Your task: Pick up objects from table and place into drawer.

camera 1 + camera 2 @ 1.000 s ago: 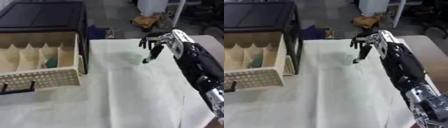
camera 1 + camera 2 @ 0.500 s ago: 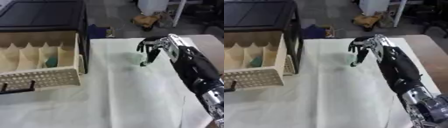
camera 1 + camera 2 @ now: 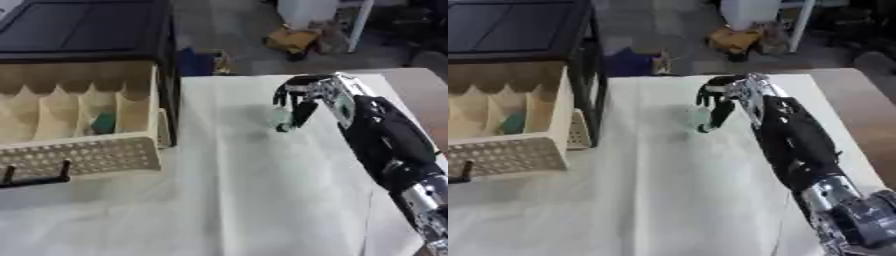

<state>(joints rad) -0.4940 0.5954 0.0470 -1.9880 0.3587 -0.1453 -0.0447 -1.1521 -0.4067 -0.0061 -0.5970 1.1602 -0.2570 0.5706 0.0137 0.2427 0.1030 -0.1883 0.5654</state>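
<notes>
We see our right hand [image 3: 302, 97] reaching out over the white-covered surface [image 3: 262, 190], fingers curled downward around a small pale, greenish object [image 3: 280, 118] that sits on the cloth just beneath them; we cannot tell whether the fingers actually press it. The open drawer [image 3: 79, 125] stands well apart at our left, its beige dividers upright, with a teal item [image 3: 103, 122] lying in one compartment. A black cabinet [image 3: 87, 30] sits above the drawer.
</notes>
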